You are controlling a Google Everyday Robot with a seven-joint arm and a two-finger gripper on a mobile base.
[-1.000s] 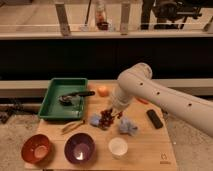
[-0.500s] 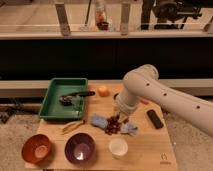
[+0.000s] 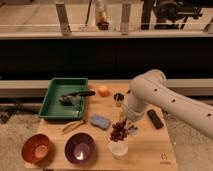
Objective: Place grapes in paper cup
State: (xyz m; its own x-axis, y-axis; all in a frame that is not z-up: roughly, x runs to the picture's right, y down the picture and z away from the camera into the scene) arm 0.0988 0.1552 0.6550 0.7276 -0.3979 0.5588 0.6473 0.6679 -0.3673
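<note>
Gripper (image 3: 121, 123) position, as I read it from my station: at the end of the white arm (image 3: 160, 100), low over the front of the wooden table (image 3: 150, 150), just above the small plain white paper cup (image 3: 118, 148). Its jaws stand nearly shut. Directly under it hangs the small bunch of dark red-purple grapes (image 3: 119, 132), apparently carried by the gripper, its lowest berries just over the cup's rim and possibly touching it. I judge the task well advanced: the bunch is lifted and roughly lined up with the cup, but the release is not yet made, and the bunch looks nearly as wide as the cup mouth, so the drop needs care. Outward from there: a blue sponge-like pad (image 3: 99, 121) to the cup's left, a purple bowl (image 3: 80, 147) and an orange bowl (image 3: 36, 148) along the front edge, a green tray (image 3: 52, 102) with a dark utensil in it, a single orange fruit (image 3: 103, 91), a small dark can (image 3: 118, 99) and a black oblong object (image 3: 155, 119). A small mark sits near the table's front right corner; I cannot read it, nor any other writing.
</note>
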